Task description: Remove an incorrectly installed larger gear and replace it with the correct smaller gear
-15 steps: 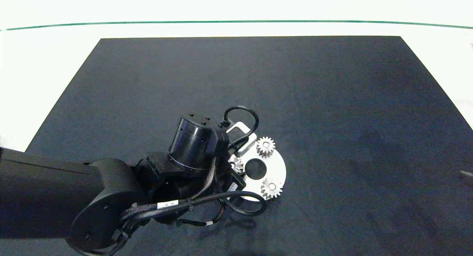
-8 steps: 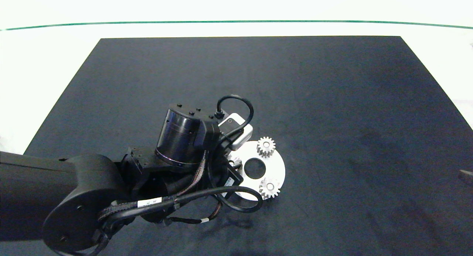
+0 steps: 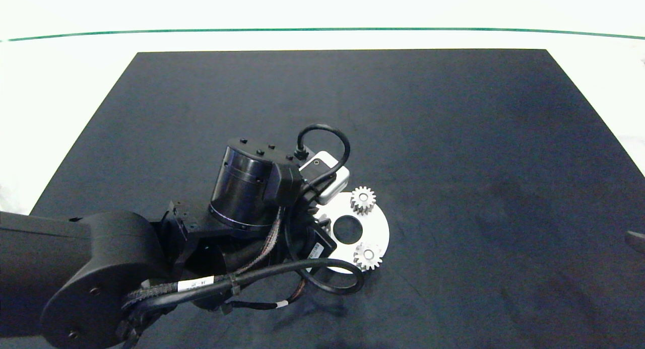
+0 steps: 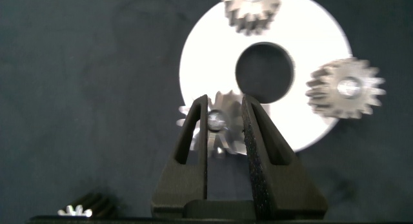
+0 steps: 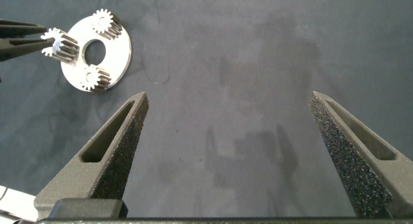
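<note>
The black mat (image 3: 453, 137) carries everything. The left arm (image 3: 75, 268) has drawn its elbow back and swung its wrist slightly during the last second, while the white plate (image 4: 316, 30) has not moved. That suggests the pincer has no hold on the gear and the lift has not yet begun.

The left gripper (image 4: 224, 100) has its two fingers above the larger gear (image 4: 222, 124). The gear appears to sit on the plate's near rim with a bright peg showing in its bore, so the wrong gear is probably still installed. Pulling it straight off the peg comes next.

The right gripper (image 5: 229, 95) is parked well apart, its fingers spread wide and holding nothing.

By count there is one plate with one centre hole, just beyond the left fingertips. There are four gears:
- The one wide gear beneath the fingertips.
- Two small mounted gears (image 4: 345, 87) and (image 4: 251, 8), past the fingertips on the plate's far half.
- The smaller gear (image 4: 76, 210), lying loose on the mat behind the fingers, beside the pincer's base.
</note>
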`<state>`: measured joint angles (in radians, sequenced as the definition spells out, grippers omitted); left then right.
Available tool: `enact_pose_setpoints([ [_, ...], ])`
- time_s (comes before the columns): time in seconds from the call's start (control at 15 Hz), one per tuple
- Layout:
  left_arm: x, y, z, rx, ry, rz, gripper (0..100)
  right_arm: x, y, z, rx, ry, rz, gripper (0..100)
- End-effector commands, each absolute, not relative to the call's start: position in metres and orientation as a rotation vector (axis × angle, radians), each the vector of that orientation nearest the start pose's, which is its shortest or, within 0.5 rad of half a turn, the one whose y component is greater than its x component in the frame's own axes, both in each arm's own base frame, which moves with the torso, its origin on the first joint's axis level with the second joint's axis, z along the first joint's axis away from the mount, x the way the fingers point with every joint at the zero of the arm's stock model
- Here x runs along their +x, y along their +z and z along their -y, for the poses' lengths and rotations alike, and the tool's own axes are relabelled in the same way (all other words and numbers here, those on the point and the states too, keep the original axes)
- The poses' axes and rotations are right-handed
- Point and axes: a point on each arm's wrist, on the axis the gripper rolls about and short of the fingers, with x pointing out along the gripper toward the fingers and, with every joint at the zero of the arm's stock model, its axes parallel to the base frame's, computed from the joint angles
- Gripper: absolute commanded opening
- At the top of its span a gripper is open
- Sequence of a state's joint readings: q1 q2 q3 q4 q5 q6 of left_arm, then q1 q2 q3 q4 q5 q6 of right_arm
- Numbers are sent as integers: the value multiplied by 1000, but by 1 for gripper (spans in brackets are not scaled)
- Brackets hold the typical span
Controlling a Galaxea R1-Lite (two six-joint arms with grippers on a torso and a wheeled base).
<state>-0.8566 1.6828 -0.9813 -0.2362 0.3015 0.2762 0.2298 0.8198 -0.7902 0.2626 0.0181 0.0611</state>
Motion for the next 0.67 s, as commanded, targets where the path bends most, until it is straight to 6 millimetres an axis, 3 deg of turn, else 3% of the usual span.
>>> enact_pose_setpoints([
  [0.07, 203, 201, 226, 523, -601, -313, 25, 68, 260, -16, 30, 238, -300, 100],
  [0.13, 201, 201, 224, 532, -602, -327, 25, 68, 260, -16, 30, 238, -300, 100],
  [0.2, 201, 201, 223, 535, -603, -334, 100, 68, 260, -16, 30, 238, -300, 100],
  [0.67, 205, 216, 227, 545, -600, -399, 100, 67, 259, -16, 29, 238, -301, 100],
])
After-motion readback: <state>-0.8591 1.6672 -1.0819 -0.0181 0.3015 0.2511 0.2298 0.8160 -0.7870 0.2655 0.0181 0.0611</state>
